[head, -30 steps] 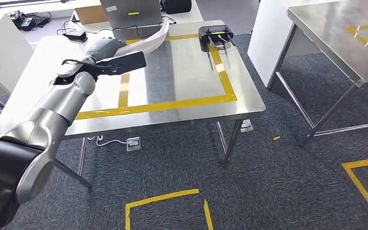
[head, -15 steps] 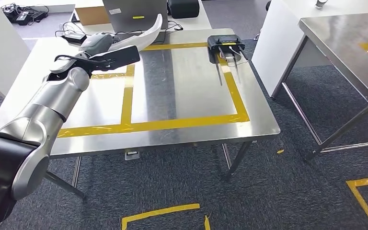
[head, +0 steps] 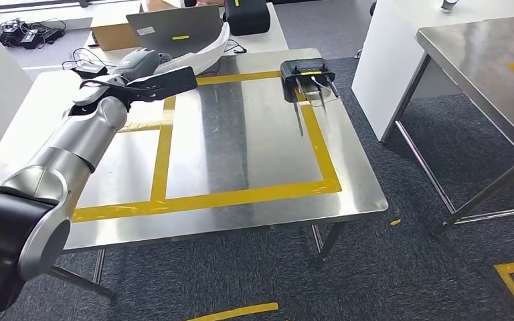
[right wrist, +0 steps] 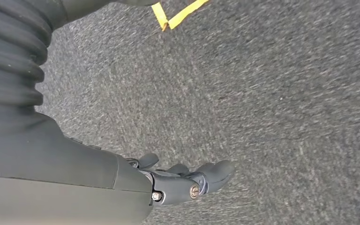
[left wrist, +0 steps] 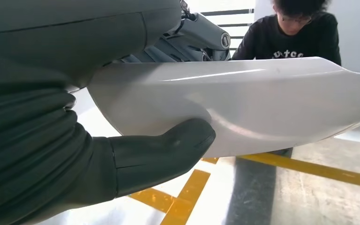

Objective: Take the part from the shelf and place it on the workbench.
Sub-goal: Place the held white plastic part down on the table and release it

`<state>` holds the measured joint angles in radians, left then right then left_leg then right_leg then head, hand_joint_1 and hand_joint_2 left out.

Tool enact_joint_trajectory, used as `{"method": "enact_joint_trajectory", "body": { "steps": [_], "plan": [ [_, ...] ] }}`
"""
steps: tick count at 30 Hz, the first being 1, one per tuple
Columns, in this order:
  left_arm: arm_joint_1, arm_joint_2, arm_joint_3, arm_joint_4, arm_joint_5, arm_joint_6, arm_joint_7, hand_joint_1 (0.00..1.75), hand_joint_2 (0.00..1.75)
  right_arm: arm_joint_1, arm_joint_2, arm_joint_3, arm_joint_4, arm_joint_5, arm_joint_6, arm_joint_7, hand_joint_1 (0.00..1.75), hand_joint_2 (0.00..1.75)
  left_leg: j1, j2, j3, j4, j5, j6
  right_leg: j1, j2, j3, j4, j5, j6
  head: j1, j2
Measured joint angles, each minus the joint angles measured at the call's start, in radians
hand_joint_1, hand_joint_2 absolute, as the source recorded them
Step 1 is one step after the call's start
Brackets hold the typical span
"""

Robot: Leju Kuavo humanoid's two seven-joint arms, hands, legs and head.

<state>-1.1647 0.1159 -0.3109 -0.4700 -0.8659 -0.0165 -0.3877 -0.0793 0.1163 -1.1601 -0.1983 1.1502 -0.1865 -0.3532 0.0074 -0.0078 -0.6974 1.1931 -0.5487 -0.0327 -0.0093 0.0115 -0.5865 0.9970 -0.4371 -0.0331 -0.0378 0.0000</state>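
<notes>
A long curved white part (head: 204, 50) juts forward from my left hand (head: 140, 67), held above the far left of the steel workbench (head: 254, 134). Up close, the thumb (left wrist: 168, 152) presses under the white part (left wrist: 262, 103) while the hand's darker fingers lie over it. My right hand (right wrist: 187, 180) hangs over grey carpet, fingers apart and nothing in them.
Yellow tape (head: 231, 197) marks a rectangle on the workbench. A black device (head: 304, 73) with metal rods sits at its far right. A laptop (head: 174, 30), a black box and cables lie beyond. A person (left wrist: 293, 30) stands behind the workbench. A second steel table (head: 488, 60) stands right.
The camera has moved closer to the workbench and shifted, so the whole scene slid. My left arm stays raised with the white part over the workbench's far left.
</notes>
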Motion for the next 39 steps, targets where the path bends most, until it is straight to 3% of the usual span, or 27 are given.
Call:
{"method": "enact_joint_trajectory", "body": {
  "steps": [2, 3, 4, 6, 8, 11, 13, 17, 19, 23, 24, 28, 39],
  "plan": [
    [0.002, 0.002, 0.001, 0.001, 0.0, 0.006, -0.009, 1.57, 1.75, -0.001, 0.0, 0.0, 0.0, 0.0, 0.0, 0.0, 0.0, 1.75, 0.002, 0.003, 0.027, -0.128, 0.108, 0.002, -0.001, 0.002, 0.012, 0.011, -0.021, 0.01, 0.0, 0.0],
    [0.003, 0.003, 0.001, 0.001, 0.0, 0.008, -0.011, 1.57, 1.75, -0.001, 0.0, 0.0, 0.0, 0.0, 0.0, 0.0, 0.0, 1.75, 0.001, 0.004, 0.037, -0.167, 0.142, 0.006, 0.0, 0.003, 0.013, 0.015, -0.03, 0.017, -0.001, 0.0],
    [0.005, 0.004, 0.001, 0.001, 0.0, 0.009, -0.011, 1.57, 1.75, -0.001, 0.0, 0.0, 0.0, 0.0, -0.001, 0.0, 0.0, 1.75, 0.001, 0.004, 0.039, -0.183, 0.156, 0.011, 0.001, 0.004, 0.012, 0.019, -0.036, 0.022, -0.001, 0.0],
    [0.009, 0.004, 0.002, 0.001, 0.0, 0.01, -0.012, 1.57, 1.75, -0.001, 0.0, 0.0, 0.0, -0.001, -0.001, 0.0, 0.0, 1.75, -0.001, 0.002, 0.041, -0.182, 0.161, 0.017, 0.003, 0.004, 0.01, 0.023, -0.043, 0.018, -0.001, 0.0],
    [0.01, 0.004, 0.002, 0.0, 0.0, 0.01, -0.013, 1.57, 1.75, -0.002, 0.0, 0.0, 0.0, -0.001, -0.001, 0.0, 0.0, 1.75, -0.001, -0.002, 0.04, -0.182, 0.161, 0.018, 0.004, 0.003, 0.013, 0.021, -0.044, 0.007, 0.0, 0.0],
    [0.011, 0.004, 0.002, 0.0, 0.001, 0.01, -0.013, 1.57, 1.75, -0.003, 0.0, 0.0, 0.0, -0.001, -0.001, 0.0, 0.0, 1.75, -0.002, -0.006, 0.04, -0.182, 0.156, 0.026, 0.004, -0.002, 0.019, 0.011, -0.046, 0.005, 0.0, 0.0],
    [0.011, 0.004, 0.003, 0.0, 0.006, 0.009, -0.015, 1.57, 1.75, -0.004, 0.0, 0.0, 0.0, 0.0, -0.001, 0.0, 0.0, 1.75, -0.003, -0.007, 0.041, -0.182, 0.154, 0.029, 0.003, -0.004, 0.022, 0.006, -0.046, 0.01, 0.0, 0.0],
    [0.016, 0.004, 0.008, 0.001, 0.025, 0.01, -0.03, 1.57, 1.75, -0.004, 0.0, 0.0, 0.0, 0.004, 0.001, 0.0, 0.0, 1.75, -0.006, -0.007, 0.041, -0.181, 0.152, 0.033, 0.0, -0.005, 0.024, 0.001, -0.047, 0.034, 0.0, 0.0],
    [0.021, 0.006, 0.009, 0.001, 0.027, 0.012, -0.032, 1.57, 1.75, -0.003, 0.0, 0.0, 0.0, 0.006, 0.001, 0.002, 0.0, 1.75, -0.006, -0.007, 0.041, -0.181, 0.152, 0.033, 0.0, -0.005, 0.025, 0.001, -0.047, 0.038, 0.0, 0.0],
    [0.026, 0.008, 0.01, 0.001, 0.022, 0.024, -0.012, 0.0, 1.75, -0.002, 0.0, 0.0, 0.0, 0.009, 0.003, 0.007, 0.0, 0.0, -0.006, -0.006, 0.043, -0.181, 0.153, 0.033, 0.0, -0.005, 0.024, 0.003, -0.047, 0.041, 0.0, 0.0],
    [0.026, 0.01, 0.01, 0.002, 0.02, 0.027, -0.006, 0.0, 1.75, -0.002, 0.0, 0.0, 0.0, 0.01, 0.003, 0.007, 0.0, 0.0, -0.006, -0.006, 0.043, -0.181, 0.153, 0.033, 0.0, -0.005, 0.024, 0.003, -0.047, 0.041, 0.0, 0.0],
    [0.026, 0.016, 0.021, 0.003, 0.016, 0.061, 0.011, 0.0, 0.0, -0.001, 0.0, 0.0, 0.0, 0.01, 0.002, 0.01, 0.0, 0.0, -0.006, -0.005, 0.045, -0.182, 0.153, 0.032, 0.001, -0.004, 0.024, 0.005, -0.047, 0.04, -0.001, 0.0],
    [0.022, 0.028, 0.031, 0.019, -0.023, 0.127, 0.094, 0.0, 0.0, -0.001, 0.0, 0.0, 0.0, 0.01, 0.0, 0.017, 0.0, 0.0, -0.005, -0.005, 0.047, -0.183, 0.155, 0.03, 0.001, -0.004, 0.024, 0.008, -0.048, 0.039, -0.001, 0.0]
  ]
}}
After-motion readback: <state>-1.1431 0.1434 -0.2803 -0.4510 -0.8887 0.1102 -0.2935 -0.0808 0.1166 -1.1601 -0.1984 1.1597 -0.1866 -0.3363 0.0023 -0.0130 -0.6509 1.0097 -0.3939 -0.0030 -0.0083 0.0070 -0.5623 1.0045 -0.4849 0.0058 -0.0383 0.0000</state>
